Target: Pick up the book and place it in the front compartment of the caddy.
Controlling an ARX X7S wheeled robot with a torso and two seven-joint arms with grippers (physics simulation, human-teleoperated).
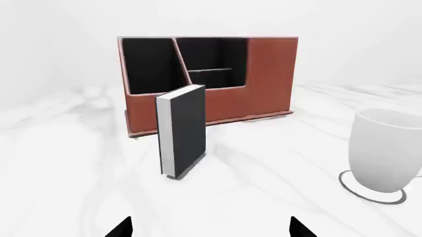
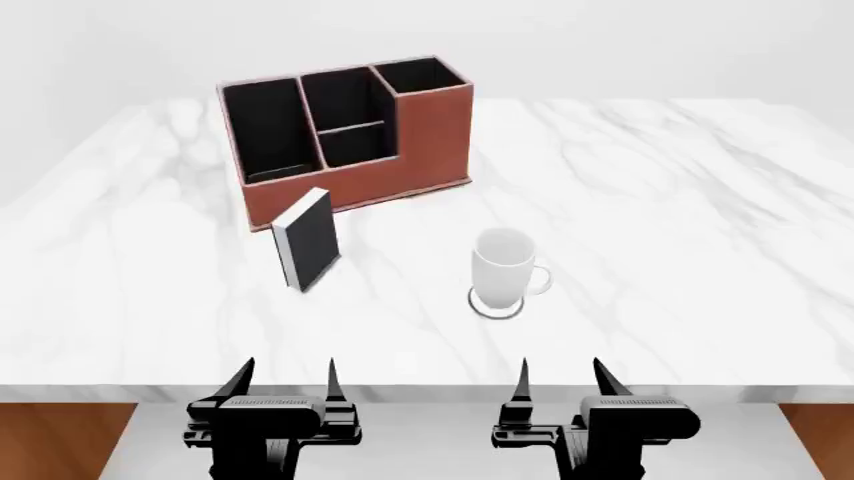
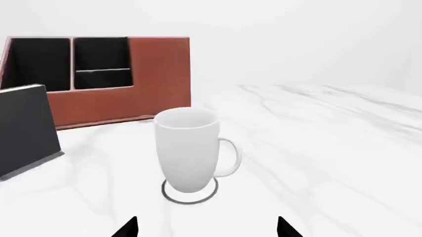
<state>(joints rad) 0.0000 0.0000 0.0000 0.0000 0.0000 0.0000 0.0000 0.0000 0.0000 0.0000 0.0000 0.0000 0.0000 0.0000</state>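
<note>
The black book (image 2: pixel 307 240) stands upright on the marble table, white page edges toward me, just in front of the reddish-brown caddy (image 2: pixel 434 140). The front compartment (image 2: pixel 358 147) is the shallow middle pocket behind the low wall. In the left wrist view, the book (image 1: pixel 185 131) stands straight ahead, before the caddy (image 1: pixel 270 74) and its front compartment (image 1: pixel 209 79). My left gripper (image 2: pixel 286 378) is open and empty at the table's near edge, well short of the book. My right gripper (image 2: pixel 563 378) is open and empty too, facing the mug. The right wrist view catches the book (image 3: pixel 23 128) at its edge.
A white mug (image 2: pixel 505 270) stands right of the book, on a thin ring, handle to the right; it also shows in the wrist views as mug (image 1: pixel 386 150) and mug (image 3: pixel 188 148). The table (image 2: pixel 667 200) stretches wide to the right; its front edge lies just above my grippers.
</note>
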